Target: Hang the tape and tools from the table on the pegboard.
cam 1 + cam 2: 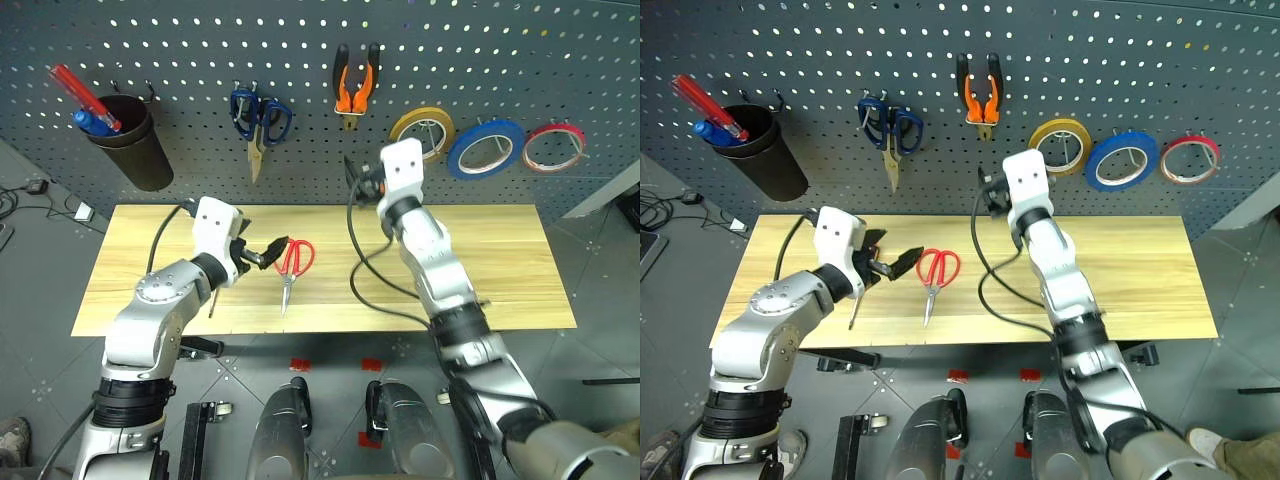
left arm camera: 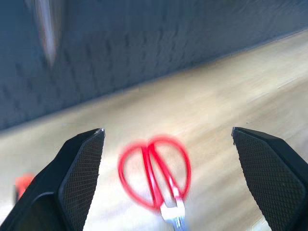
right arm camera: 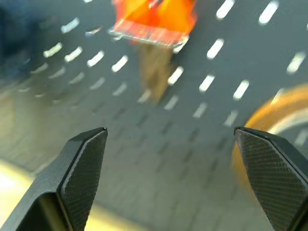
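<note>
Red-handled scissors (image 1: 293,262) lie on the light wood table (image 1: 480,270), blades toward the front edge. My left gripper (image 1: 258,245) hovers just left of them, open and empty; the left wrist view has the scissors (image 2: 154,175) between its fingers (image 2: 84,163). A slim screwdriver shaft (image 1: 854,313) pokes out under my left forearm. On the pegboard (image 1: 560,60) hang the orange-and-black pliers (image 1: 355,85) and the blue tape (image 1: 485,147). My right gripper (image 1: 358,183) is open and empty just below the pliers (image 3: 154,24), close to the board.
Blue-handled scissors (image 1: 258,120), a yellow tape ring (image 1: 422,130) and a red tape ring (image 1: 554,147) also hang on the board. A dark cup (image 1: 130,145) with pens hangs at its left. A black cable (image 1: 365,285) trails from my right arm across the table.
</note>
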Controlling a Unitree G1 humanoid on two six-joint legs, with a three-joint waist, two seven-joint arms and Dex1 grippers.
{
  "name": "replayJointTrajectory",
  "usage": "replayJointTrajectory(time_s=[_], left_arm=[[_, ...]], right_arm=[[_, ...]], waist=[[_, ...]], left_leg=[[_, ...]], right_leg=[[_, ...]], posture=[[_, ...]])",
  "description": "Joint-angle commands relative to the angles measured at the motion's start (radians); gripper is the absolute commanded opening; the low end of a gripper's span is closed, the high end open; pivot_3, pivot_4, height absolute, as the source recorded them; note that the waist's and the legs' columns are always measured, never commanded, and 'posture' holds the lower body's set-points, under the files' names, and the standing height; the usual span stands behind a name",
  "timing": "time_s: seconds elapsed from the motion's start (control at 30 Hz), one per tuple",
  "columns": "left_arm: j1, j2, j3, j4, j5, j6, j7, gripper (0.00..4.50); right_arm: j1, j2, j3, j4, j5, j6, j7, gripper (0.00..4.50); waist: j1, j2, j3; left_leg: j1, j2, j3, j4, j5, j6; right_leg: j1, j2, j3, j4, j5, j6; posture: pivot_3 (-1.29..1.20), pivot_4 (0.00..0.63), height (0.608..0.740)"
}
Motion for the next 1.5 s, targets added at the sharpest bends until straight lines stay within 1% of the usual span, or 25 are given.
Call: replayJointTrajectory(time_s=[0.03,0.13,0.27,0.4,0.53,0.73,0.83,0.87,1.0,1.2,1.23,1.33,1.43,1.5], left_arm=[[0.019,-0.032,-0.038,-0.031,0.062,0.059,0.093,4.45],[0.029,-0.108,-0.052,0.012,0.1,0.108,0.188,4.45],[0.052,-0.187,-0.091,0.057,0.144,0.169,0.259,4.45],[0.039,-0.245,-0.107,0.135,0.174,0.211,0.304,4.45],[0.019,-0.255,-0.158,0.246,0.22,0.183,0.305,4.45],[-0.016,-0.28,-0.132,0.377,0.238,0.149,0.309,4.45],[-0.048,-0.292,-0.116,0.451,0.233,0.143,0.295,3.85],[-0.057,-0.293,-0.115,0.472,0.234,0.138,0.288,3.57],[-0.084,-0.297,-0.117,0.54,0.228,0.135,0.246,2.26],[-0.105,-0.295,-0.108,0.588,0.235,0.125,0.219,0.39],[-0.105,-0.29,-0.11,0.587,0.239,0.12,0.214,0.3],[-0.095,-0.274,-0.12,0.551,0.251,0.107,0.195,0.3],[-0.051,-0.258,-0.122,0.447,0.258,0.1,0.193,0.3],[0.001,-0.235,-0.134,0.34,0.279,0.043,0.195,0.3]], right_arm=[[0.111,-0.069,0.061,-0.3,0.121,0.231,0.153,4.5],[0.227,-0.155,0.076,-0.46,0.213,0.423,0.228,4.5],[0.286,-0.222,0.099,-0.564,0.262,0.535,0.265,4.5],[0.283,-0.229,0.115,-0.587,0.279,0.579,0.266,4.5],[0.276,-0.226,0.117,-0.589,0.288,0.592,0.265,4.5],[0.274,-0.231,0.094,-0.588,0.303,0.611,0.269,4.5],[0.272,-0.239,0.081,-0.588,0.317,0.622,0.271,4.5],[0.271,-0.24,0.079,-0.586,0.322,0.625,0.27,4.5],[0.261,-0.242,0.061,-0.576,0.34,0.639,0.27,4.5],[0.256,-0.247,0.048,-0.578,0.35,0.648,0.269,4.5],[0.257,-0.251,0.051,-0.582,0.351,0.648,0.269,4.5],[0.258,-0.26,0.059,-0.593,0.348,0.641,0.269,4.5],[0.258,-0.275,0.072,-0.617,0.34,0.62,0.271,4.5],[0.259,-0.301,0.099,-0.641,0.3,0.563,0.272,4.5]], waist=[[-0.004,0.0,0.0],[-0.005,0.0,0.0],[-0.01,0.0,0.0],[-0.012,0.0,0.0],[-0.012,-0.001,0.0],[-0.012,0.0,-0.001],[-0.013,0.001,-0.002],[-0.014,0.001,-0.002],[-0.013,0.004,-0.005],[-0.013,0.009,-0.012],[-0.013,0.01,-0.015],[-0.014,0.01,-0.018],[-0.018,0.009,-0.018],[-0.022,0.009,-0.018]], left_leg=[[0.0,0.0,0.0,0.0,0.0,0.0],[0.0,0.0,-0.001,0.001,0.0,0.001],[0.0,0.0,-0.001,0.001,-0.002,0.004],[0.0,0.0,-0.002,0.001,-0.002,0.004],[0.0,0.0,-0.001,0.001,-0.002,0.004],[0.001,-0.001,-0.002,0.001,-0.002,0.004],[0.001,0.0,-0.002,0.001,-0.003,0.004],[0.002,0.0,-0.002,0.001,-0.003,0.004],[0.002,-0.001,-0.002,0.002,-0.003,0.004],[0.003,-0.001,-0.002,0.003,-0.003,0.005],[0.003,-0.001,-0.002,0.002,-0.003,0.005],[0.003,-0.001,-0.002,0.002,-0.003,0.005],[0.003,-0.001,-0.002,0.002,-0.003,0.005],[0.003,-0.001,-0.002,0.002,-0.003,0.005]], right_leg=[[0.0,0.0,0.0,0.0,0.0,0.0],[0.0,0.0,0.0,0.001,0.0,0.0],[0.001,0.0,0.0,0.001,0.0,0.001],[0.0,0.001,-0.001,0.001,-0.001,0.002],[0.0,0.0,0.0,0.001,-0.002,0.003],[0.001,0.0,-0.001,0.001,-0.002,0.003],[0.002,0.0,-0.001,0.001,-0.002,0.003],[0.002,0.0,-0.001,0.001,-0.002,0.003],[0.003,0.0,-0.001,0.001,-0.003,0.005],[0.004,-0.001,-0.001,0.0,-0.003,0.006],[0.004,-0.001,-0.002,0.0,-0.003,0.006],[0.004,0.0,-0.002,0.0,-0.003,0.006],[0.004,-0.001,-0.001,0.0,-0.003,0.006],[0.004,-0.001,-0.001,0.0,-0.003,0.006]], posture=[[-0.16,0.316,0.74],[-0.17,0.32,0.74],[-0.19,0.325,0.74],[-0.2,0.32,0.74],[-0.2,0.32,0.74],[-0.22,0.316,0.74],[-0.22,0.313,0.74],[-0.23,0.312,0.74],[-0.24,0.307,0.74],[-0.25,0.299,0.74],[-0.25,0.299,0.74],[-0.25,0.295,0.74],[-0.26,0.289,0.74],[-0.26,0.287,0.74]])
